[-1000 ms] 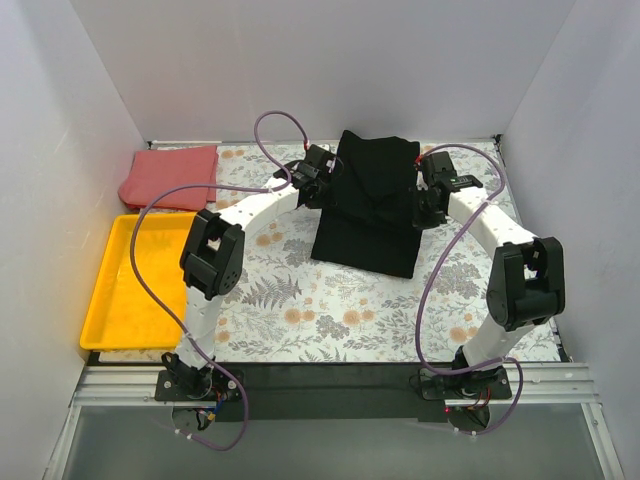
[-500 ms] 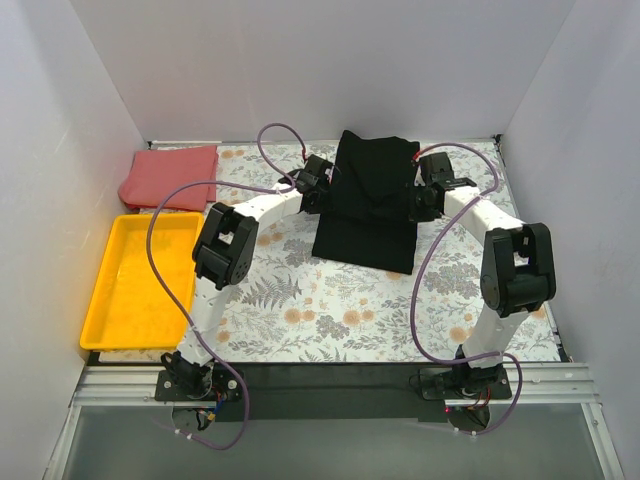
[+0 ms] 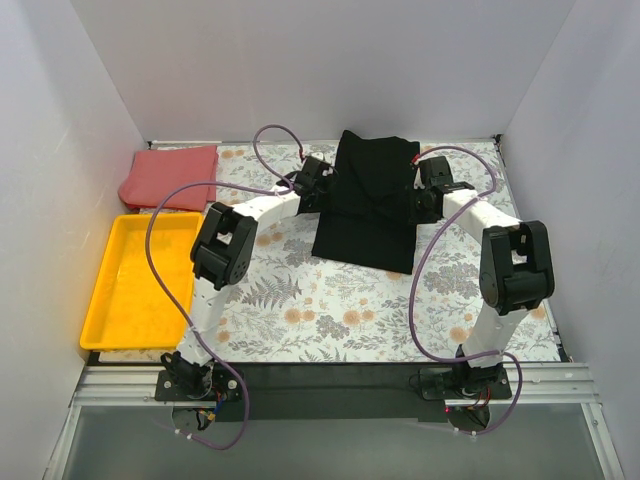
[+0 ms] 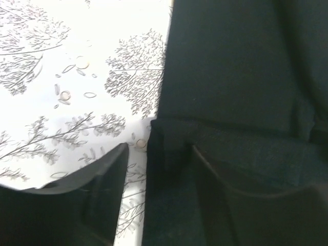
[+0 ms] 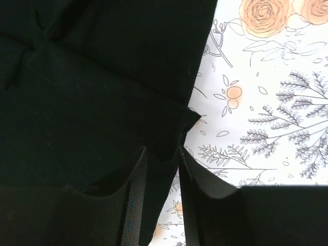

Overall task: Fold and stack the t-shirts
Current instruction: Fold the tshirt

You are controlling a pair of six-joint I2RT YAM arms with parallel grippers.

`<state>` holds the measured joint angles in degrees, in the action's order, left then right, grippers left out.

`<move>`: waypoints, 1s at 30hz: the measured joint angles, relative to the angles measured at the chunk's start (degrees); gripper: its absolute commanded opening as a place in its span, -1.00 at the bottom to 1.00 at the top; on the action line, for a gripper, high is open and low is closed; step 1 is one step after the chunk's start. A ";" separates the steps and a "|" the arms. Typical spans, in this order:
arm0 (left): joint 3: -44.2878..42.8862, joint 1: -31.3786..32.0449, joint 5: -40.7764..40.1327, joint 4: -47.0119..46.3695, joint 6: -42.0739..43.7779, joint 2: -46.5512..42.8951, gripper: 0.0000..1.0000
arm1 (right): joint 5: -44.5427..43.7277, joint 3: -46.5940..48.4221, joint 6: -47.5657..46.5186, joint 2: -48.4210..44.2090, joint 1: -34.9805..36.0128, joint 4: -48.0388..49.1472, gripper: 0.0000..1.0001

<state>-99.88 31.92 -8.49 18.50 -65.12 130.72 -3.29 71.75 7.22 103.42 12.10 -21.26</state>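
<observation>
The black t-shirt (image 3: pixel 368 205) lies folded into a tall rectangle at the back middle of the floral cloth. My left gripper (image 3: pixel 318 186) is at its left edge. In the left wrist view that gripper (image 4: pixel 160 148) is open, its jaws apart over the shirt's (image 4: pixel 230 77) folded edge. My right gripper (image 3: pixel 421 200) is at the shirt's right edge. In the right wrist view it (image 5: pixel 162 151) is open too, with a loose corner of the black shirt (image 5: pixel 102 77) lying between the jaws. The coral-red t-shirt (image 3: pixel 170 177) lies folded at the back left corner.
A yellow tray (image 3: pixel 100 290) stands at the left, in front of the red shirt. The floral cloth (image 3: pixel 330 300) covers the table. White walls close in the left, back and right sides.
Both arms came down a little, and are still moving. Both grippers, shut on the black shirt's edges before, have opened and let the cloth go.
</observation>
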 measured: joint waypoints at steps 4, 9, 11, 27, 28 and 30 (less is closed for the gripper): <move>3.80 0.04 -0.15 -0.66 -0.46 -3.19 0.16 | -1.07 -1.01 -0.11 -2.93 0.79 0.07 -0.24; 14.29 2.10 -1.20 -2.69 -2.16 -13.66 0.00 | 0.59 -5.42 -0.74 -10.23 4.55 4.46 -0.32; 17.05 4.24 -1.18 -4.15 -3.04 -16.63 -0.10 | 1.84 -6.86 -1.05 -11.21 6.60 6.47 -0.43; 25.99 11.65 5.53 -5.16 -9.68 -16.39 -0.54 | 6.32 -6.69 -3.34 3.52 11.41 14.64 -0.72; 25.99 11.63 5.60 -5.07 -9.73 -16.39 -0.55 | 6.19 -5.97 -3.61 3.91 11.45 14.67 -0.73; 25.99 11.63 5.81 -4.94 -9.90 -16.39 -0.56 | 5.33 -4.35 -4.44 4.87 11.56 15.19 -0.72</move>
<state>-73.89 43.55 -2.68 13.56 -75.02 114.32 2.04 67.40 2.79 108.29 23.66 -6.07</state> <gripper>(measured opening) 0.228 0.140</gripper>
